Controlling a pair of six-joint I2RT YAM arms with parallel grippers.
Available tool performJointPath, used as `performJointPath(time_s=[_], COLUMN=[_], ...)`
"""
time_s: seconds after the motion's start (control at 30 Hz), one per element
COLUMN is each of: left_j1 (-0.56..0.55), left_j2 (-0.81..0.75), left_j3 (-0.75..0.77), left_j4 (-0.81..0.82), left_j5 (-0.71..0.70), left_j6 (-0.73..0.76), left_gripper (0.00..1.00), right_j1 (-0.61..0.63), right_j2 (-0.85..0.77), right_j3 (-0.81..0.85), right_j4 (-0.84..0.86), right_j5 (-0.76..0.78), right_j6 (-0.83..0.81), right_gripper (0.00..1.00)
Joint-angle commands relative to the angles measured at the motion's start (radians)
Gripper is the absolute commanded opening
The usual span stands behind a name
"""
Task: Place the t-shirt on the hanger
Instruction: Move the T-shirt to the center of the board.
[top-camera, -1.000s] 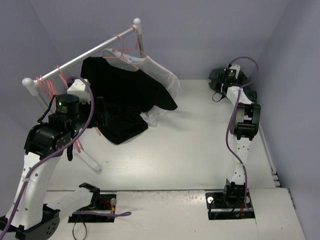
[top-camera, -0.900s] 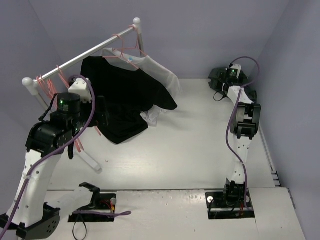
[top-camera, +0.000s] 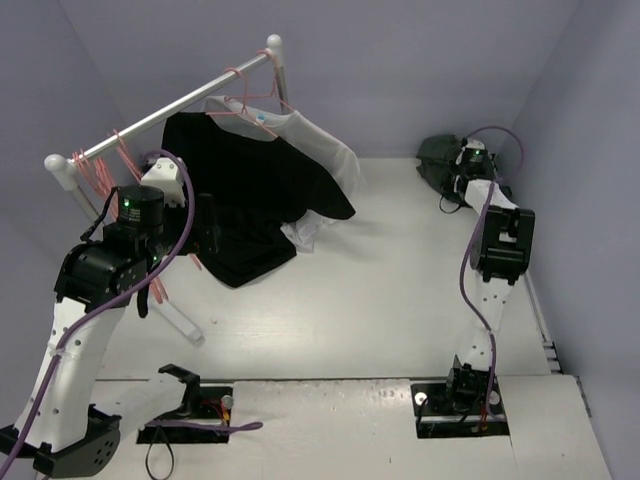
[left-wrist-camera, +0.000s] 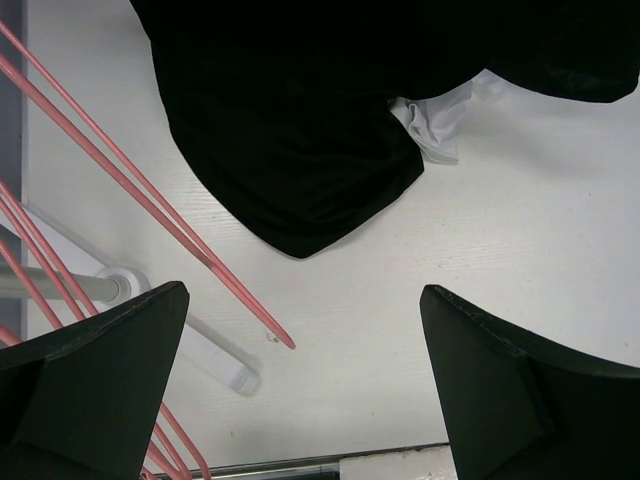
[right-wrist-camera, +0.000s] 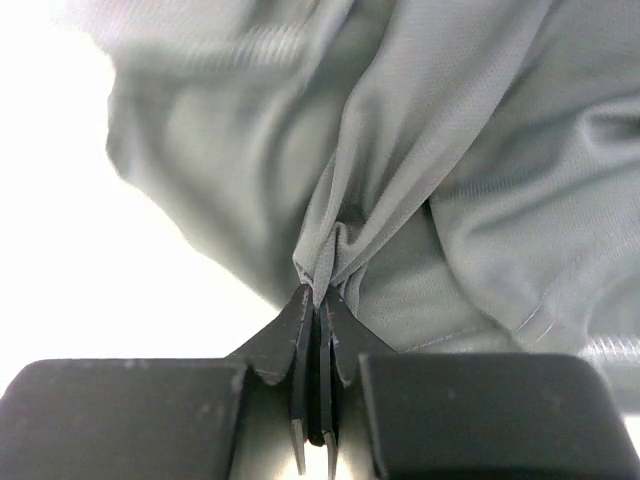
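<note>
The dark grey-green t-shirt (top-camera: 436, 156) lies crumpled at the table's back right corner. My right gripper (top-camera: 455, 174) is down on it, and in the right wrist view this gripper (right-wrist-camera: 322, 292) is shut on a pinched fold of the t-shirt (right-wrist-camera: 450, 150). Thin pink hangers (top-camera: 97, 172) hang at the left end of the rail. My left gripper (top-camera: 207, 228) hovers beside them. Seen from the left wrist, it (left-wrist-camera: 303, 290) stands wide open and holds nothing, with one hanger (left-wrist-camera: 150, 195) wire ending just inside its left finger.
A white rail (top-camera: 170, 110) crosses the back left on posts, one foot (left-wrist-camera: 175, 335) lying below my left gripper. A black shirt (top-camera: 250, 190) and a pale shirt (top-camera: 335, 155) hang from pink hangers on the rail, their hems reaching the table.
My right gripper has closed on a fold of the t-shirt, and its arm has shifted slightly to the right. The left arm has hardly moved and stays open.
</note>
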Motion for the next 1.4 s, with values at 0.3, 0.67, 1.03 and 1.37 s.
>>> performJointPath(time_s=[0.3,0.67,1.03,1.37], left_j1=[-0.007,-0.009,-0.009,-0.011], left_j2=[0.004,-0.008,-0.030,-0.020], left_j3=[0.018,0.016,-0.029,-0.127], left_j4=[0.122,0.134,0.131,0.131], left_j5=[0.136,0.184,0.241,0.334], left_j6=[-0.038,-0.041,-0.059,-0.101], left_gripper=[0.97,0.97,0.97,0.97], right_j1=[0.269,0.752,1.083,0.586], right_j2=[-1.008,-1.418,-1.311,-1.106], right_j3=[-0.593,-0.860,-0.809,-0.712], right_j4=[-0.029,-0.214,-0.365,-0.336], right_j5=[-0.073,-0.406,-0.012,0.326], right_j6=[0.066,0.283,0.265,0.162], right_gripper=[0.00,0.00,0.48,0.54])
